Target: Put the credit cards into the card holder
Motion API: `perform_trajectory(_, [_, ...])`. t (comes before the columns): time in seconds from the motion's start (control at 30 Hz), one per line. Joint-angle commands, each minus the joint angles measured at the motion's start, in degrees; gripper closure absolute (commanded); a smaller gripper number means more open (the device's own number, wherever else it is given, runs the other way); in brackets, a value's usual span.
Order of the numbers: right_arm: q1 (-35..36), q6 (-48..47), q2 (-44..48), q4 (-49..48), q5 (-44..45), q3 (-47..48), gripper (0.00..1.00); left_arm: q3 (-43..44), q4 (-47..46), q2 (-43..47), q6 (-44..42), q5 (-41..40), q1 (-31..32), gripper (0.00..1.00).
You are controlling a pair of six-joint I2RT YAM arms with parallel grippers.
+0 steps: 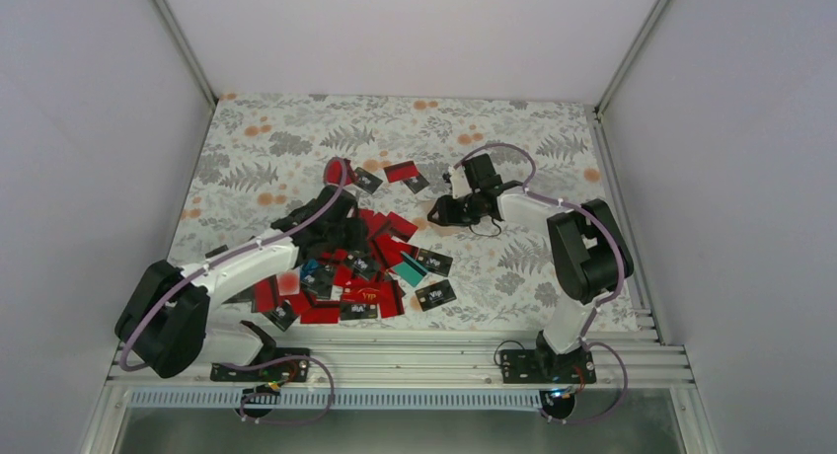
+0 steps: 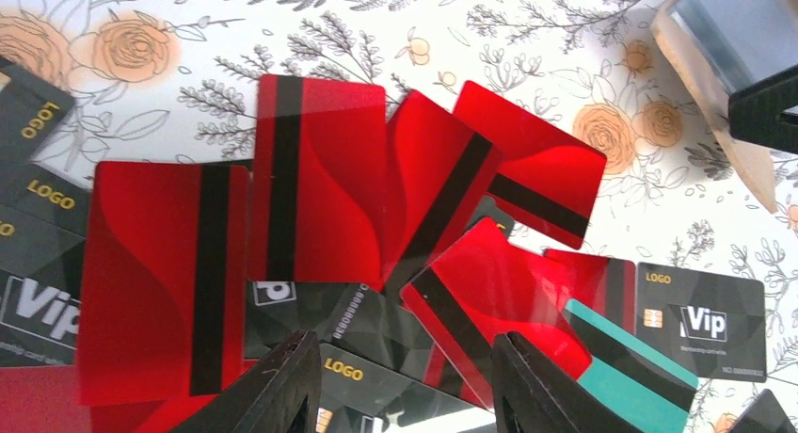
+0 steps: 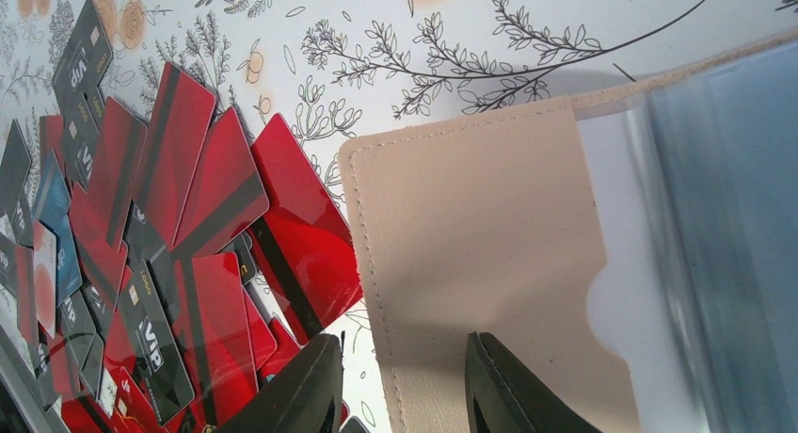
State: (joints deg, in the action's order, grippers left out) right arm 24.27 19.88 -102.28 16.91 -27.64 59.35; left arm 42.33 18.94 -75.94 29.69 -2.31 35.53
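The credit cards (image 1: 367,268) lie in a loose pile at the table's front left, mostly red, some black and one teal (image 2: 621,381). My left gripper (image 1: 341,222) hovers low over the pile with its jaws open and empty (image 2: 405,362), a red card (image 2: 489,301) and a black one between the fingertips. The card holder (image 3: 470,235) lies open right of the pile, with a beige cover and clear sleeves (image 3: 715,216). My right gripper (image 1: 441,213) is open at its near edge (image 3: 400,372): one finger over the cover, the other over bare cloth. The holder also shows in the left wrist view (image 2: 701,66).
The table has a floral cloth (image 1: 296,148). A few stray cards (image 1: 400,173) lie behind the pile, and two black cards (image 1: 434,294) at its front right. Grey walls close in on three sides. An aluminium rail (image 1: 415,360) runs along the near edge.
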Motion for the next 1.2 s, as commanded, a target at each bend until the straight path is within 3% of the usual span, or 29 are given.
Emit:
perform_trajectory(0.0, [0.7, -0.6, -0.3, -0.2, 0.5, 1.7, 0.65, -0.2, -1.7, -0.1, -2.9, 2.0, -2.0, 0.53])
perform_trajectory(0.13, [0.7, -0.7, -0.2, 0.3, 0.8, 2.5, 0.63, 0.1, -3.4, -2.4, -4.0, 3.8, -3.9, 0.56])
perform_trajectory(0.37, [0.7, -0.5, 0.8, -0.1, 0.5, 3.2, 0.42, 1.6, -5.0, -5.7, -5.8, 5.8, -6.5, 0.57])
perform_trajectory(0.5, [0.7, -0.4, 0.7, 0.5, 1.1, 4.1, 0.37, 2.7, -5.2, -7.6, -6.9, 6.9, -7.8, 0.62])
perform_trajectory(0.87, [1.0, 0.4, 0.2, -1.5, -5.7, 4.8, 0.36, 4.9, -6.8, -13.3, -8.1, 9.0, -8.7, 0.75])
perform_trajectory(1.17, [1.3, 1.2, -3.4, -3.9, -10.0, 4.7, 0.41, 6.1, -7.5, -16.7, -8.8, 10.0, -8.7, 0.79])
